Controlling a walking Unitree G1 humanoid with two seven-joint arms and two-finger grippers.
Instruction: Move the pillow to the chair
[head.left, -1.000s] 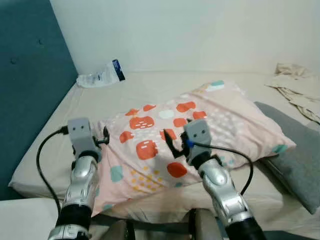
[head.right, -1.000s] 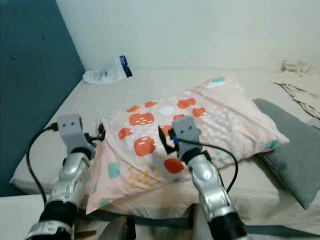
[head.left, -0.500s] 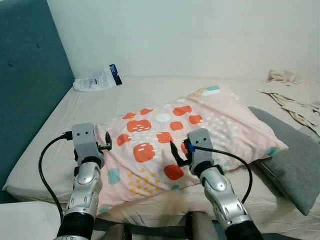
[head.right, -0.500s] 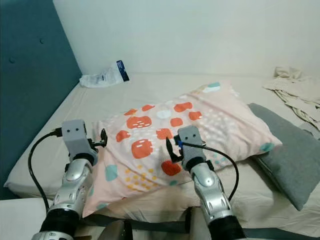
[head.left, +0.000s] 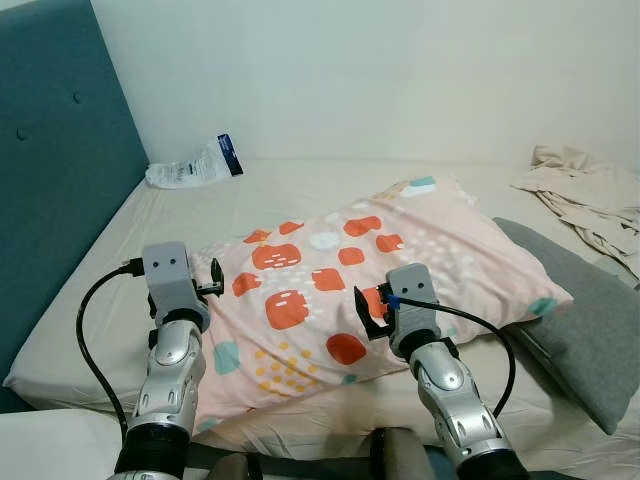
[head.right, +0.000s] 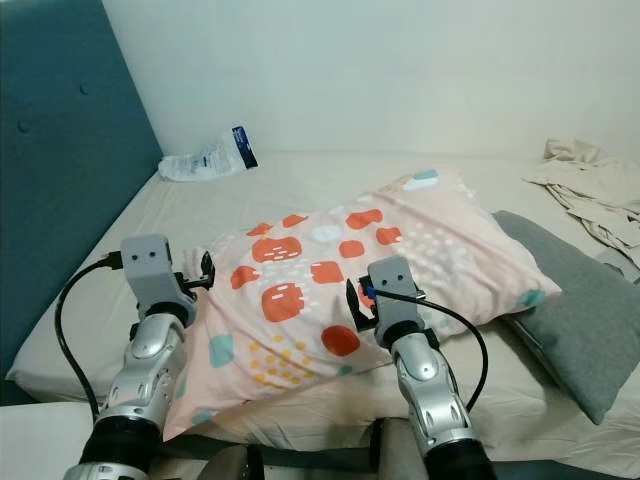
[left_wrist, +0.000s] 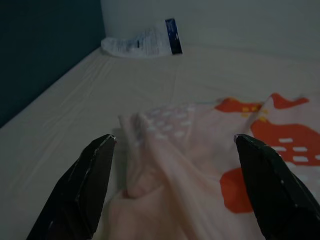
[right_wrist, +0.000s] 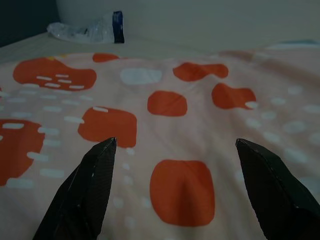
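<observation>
A pink pillow (head.left: 370, 270) with orange-red blobs, white dots and a few teal patches is seen lying across the middle of the frame, spread out on a beige mattress (head.left: 290, 185). It's tilted a bit, with its far corner pointing toward the upper right and its near edge hanging close to the front of the bed.

The left gripper (head.left: 214, 280) is held at the pillow's left corner, lower left of the frame. Its fingers (left_wrist: 82, 187) are spread wide in the left wrist view, with the crumpled pillow corner sitting between them and nothing pinched. Whether the fabric is actually touched can't be told.

The right gripper (head.left: 368, 315) is parked over the pillow's near middle part, lower centre of the frame. Its fingers (right_wrist: 82, 192) are also spread apart in the right wrist view, with the patterned pillowcase seen flat between them, so nothing is gripped there either.

A teal padded headboard (head.left: 55, 160) is seen along the left edge. A crinkled plastic bag (head.left: 190, 165) with a dark blue label is lying in the upper left, by the pale wall (head.left: 400, 70). A grey pillow (head.left: 590, 330) is tucked just beside the pillow at the right edge, and some rumpled beige cloth (head.left: 580, 190) is piled in the upper right.
</observation>
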